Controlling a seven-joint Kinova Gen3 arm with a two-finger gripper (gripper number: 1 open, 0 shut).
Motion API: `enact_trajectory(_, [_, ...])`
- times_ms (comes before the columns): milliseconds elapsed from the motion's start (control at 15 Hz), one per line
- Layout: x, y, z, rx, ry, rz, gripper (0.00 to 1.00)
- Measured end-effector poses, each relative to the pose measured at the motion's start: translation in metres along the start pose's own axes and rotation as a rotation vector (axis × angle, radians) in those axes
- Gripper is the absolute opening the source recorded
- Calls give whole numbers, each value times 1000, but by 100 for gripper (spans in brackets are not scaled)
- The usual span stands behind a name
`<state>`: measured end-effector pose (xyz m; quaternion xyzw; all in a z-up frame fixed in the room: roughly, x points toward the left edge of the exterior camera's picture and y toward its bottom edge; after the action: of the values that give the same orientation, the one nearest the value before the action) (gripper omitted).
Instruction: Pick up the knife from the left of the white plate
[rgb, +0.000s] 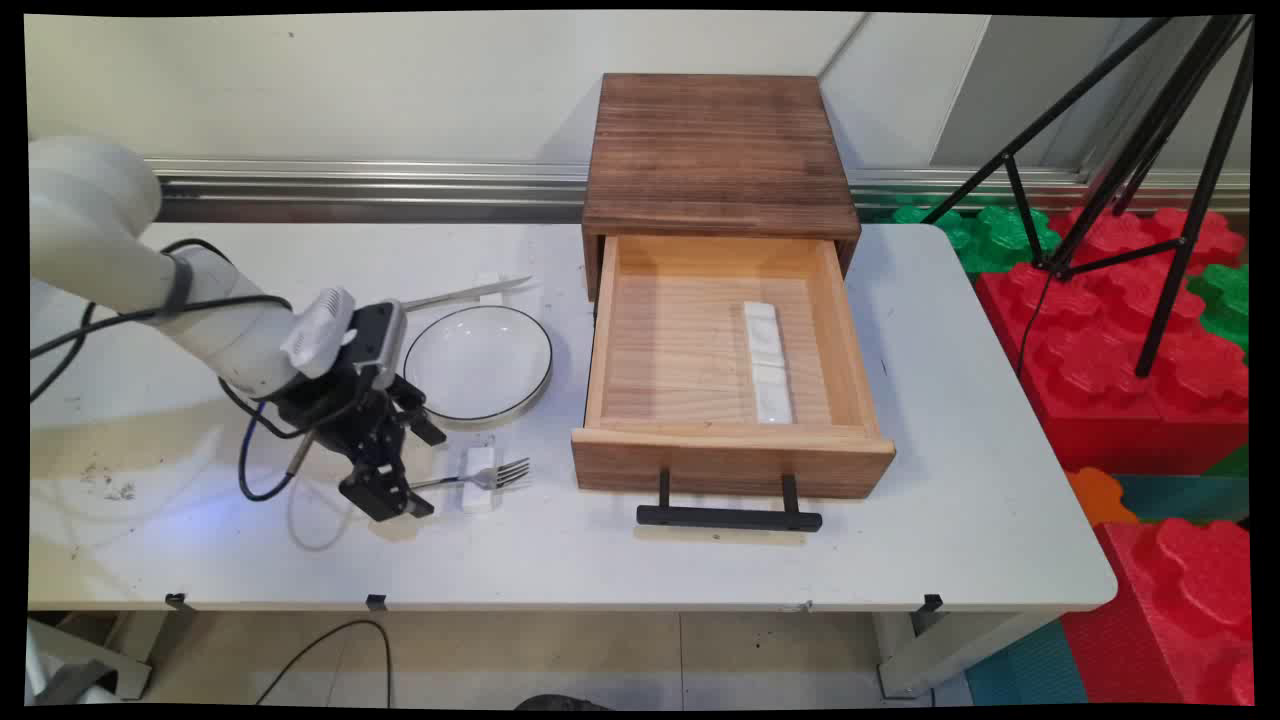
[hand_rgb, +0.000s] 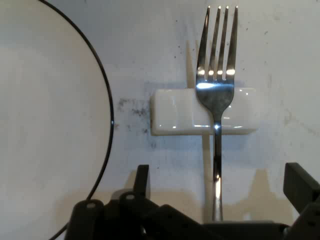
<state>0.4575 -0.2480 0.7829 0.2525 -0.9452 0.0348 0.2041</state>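
Hand view | gripper (hand_rgb: 217, 187) fingers spread astride fork (hand_rgb: 216, 95) handle | no readable writing

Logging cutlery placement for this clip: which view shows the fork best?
The hand view: the fork fills it, tines clear, neck lying across the white rest, beside the plate. The main view shows it small, its handle partly behind the gripper.
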Motion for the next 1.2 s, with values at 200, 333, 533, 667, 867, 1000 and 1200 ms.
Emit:
enact_trajectory(200, [-2,1,-12,6,12,-3,100])
enact_trajectory(333, [-4,2,-27,14,26,-3,100])
enact_trajectory(533, [-8,1,-47,30,49,-3,100])
enact_trajectory(667, [-11,-1,-64,46,68,-5,100])
enact_trajectory(867, [-14,-8,-86,69,97,-11,100])
enact_trajectory(1000, [-14,-13,-99,84,115,-15,100])
enact_trajectory(1200, [-14,-19,-109,97,130,-18,100])
